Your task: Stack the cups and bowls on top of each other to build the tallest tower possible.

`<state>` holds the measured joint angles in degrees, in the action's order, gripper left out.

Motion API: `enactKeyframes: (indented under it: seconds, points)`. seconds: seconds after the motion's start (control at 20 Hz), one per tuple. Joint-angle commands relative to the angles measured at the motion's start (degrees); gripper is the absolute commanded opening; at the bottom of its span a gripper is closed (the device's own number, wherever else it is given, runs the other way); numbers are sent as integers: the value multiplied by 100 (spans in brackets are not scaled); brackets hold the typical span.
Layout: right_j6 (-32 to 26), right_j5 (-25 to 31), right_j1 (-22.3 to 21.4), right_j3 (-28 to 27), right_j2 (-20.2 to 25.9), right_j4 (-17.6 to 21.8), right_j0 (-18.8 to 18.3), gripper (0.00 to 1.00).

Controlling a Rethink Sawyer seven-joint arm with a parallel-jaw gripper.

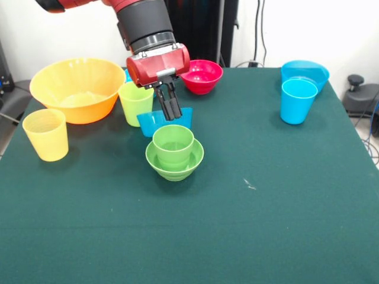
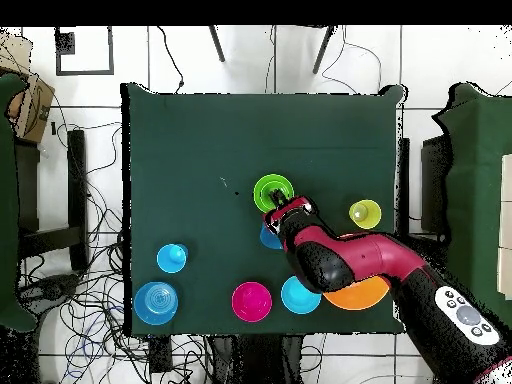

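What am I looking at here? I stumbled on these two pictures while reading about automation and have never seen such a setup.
This is a red and black robot arm with a gripper at its end, working at a dark green table. One picture looks across the table towards the robot; the other looks straight down from above. On the table lie plastic dishes: a very large yellow-orange bowl, a pale yellow cup, a yellow-green cup, a red bowl, a small blue bowl, and a sky blue cup in front of a wider blue bowl. A green cup sits inside a small green bowl, starting a tower. The gripper's narrow dark fingers hang close together just above it, holding nothing.
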<state>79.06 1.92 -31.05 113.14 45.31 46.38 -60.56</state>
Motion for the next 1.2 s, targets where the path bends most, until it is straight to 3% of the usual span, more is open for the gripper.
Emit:
enactKeyframes:
  seconds: [0.05, 0.3, 0.8, 1.0, 1.2]
  points:
    - [349, 93, 285, 129, -109, 333, 14, 0]
    - [14, 368, 536, 165, 228, 390, -329, 0]
    - [-1740, 1690, 1362, 143, 1353, 492, -1452, 0]
    - [-1932, 1713, 1416, 53, 1391, 833, -1456, 0]
    - [-1624, 1513, 1390, 67, 1295, 1234, -1301, 0]
